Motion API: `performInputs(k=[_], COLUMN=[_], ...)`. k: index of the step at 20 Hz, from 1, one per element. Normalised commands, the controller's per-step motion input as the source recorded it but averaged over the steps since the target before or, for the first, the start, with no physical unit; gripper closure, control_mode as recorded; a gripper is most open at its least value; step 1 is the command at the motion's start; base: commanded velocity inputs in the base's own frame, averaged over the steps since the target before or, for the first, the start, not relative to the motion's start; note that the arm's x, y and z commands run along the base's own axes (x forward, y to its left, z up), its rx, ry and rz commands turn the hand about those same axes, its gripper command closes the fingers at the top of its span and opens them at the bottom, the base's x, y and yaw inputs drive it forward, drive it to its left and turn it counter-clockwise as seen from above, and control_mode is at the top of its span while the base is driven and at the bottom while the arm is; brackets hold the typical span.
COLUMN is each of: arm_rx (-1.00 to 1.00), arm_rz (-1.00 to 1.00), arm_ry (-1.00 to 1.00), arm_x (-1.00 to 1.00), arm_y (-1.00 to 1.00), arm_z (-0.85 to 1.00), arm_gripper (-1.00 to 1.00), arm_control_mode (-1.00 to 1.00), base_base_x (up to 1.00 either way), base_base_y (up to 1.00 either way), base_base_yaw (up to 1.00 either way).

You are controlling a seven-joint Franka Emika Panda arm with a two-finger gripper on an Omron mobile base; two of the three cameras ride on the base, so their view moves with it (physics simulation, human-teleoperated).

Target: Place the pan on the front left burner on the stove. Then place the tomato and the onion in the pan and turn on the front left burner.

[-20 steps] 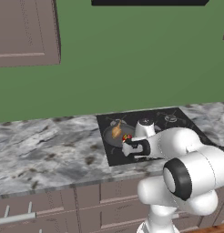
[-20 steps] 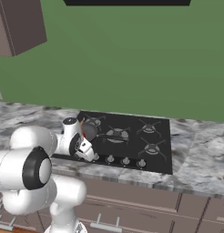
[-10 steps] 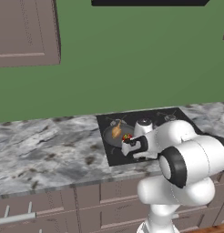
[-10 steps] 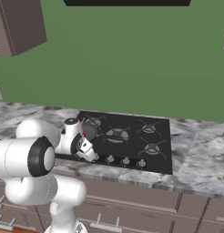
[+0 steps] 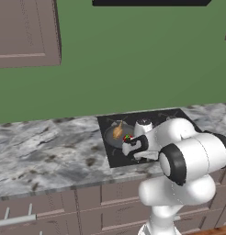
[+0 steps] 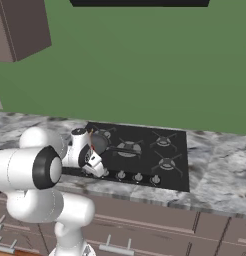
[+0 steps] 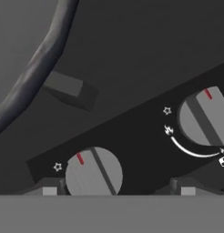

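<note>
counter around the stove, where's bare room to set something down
The marble counter left of the stove is one long bare stretch back to the green wall. Right of the stove, another bare patch. It is crowded at the stove's front left: the pan with the tomato and onion, and the gripper at the knobs.

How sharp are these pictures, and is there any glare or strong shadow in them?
Left base view: soft and flatly lit, no glare; the tomato and onion in the pan are small blurs. Right base view: equally flat; the stove grates stay readable. Hand view: very close, knob edges slightly soft.
</note>
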Motion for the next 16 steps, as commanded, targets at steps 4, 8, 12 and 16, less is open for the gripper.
performInputs(k=[4,8,12,16], arm_rx=[0.0,0.0,0.0,0.0], arm_rz=[0.0,0.0,0.0,-0.03], arm_ry=[-0.07,-0.15,-0.18,-0.13], arm_x=[-0.07,-0.23,-0.13,0.0], arm_y=[-0.01,-0.01,0.0,0.0], arm_z=[-0.11,0.0,0.0,0.02], arm_gripper=[1.0,1.0,1.0,1.0], arm_control_mode=[-1.0,-1.0,-1.0,-1.0], base_base_x=[0.0,0.0,0.0,0.0], base_base_y=[0.0,0.0,0.0,0.0], base_base_yaw=[0.0,0.0,0.0,0.0])
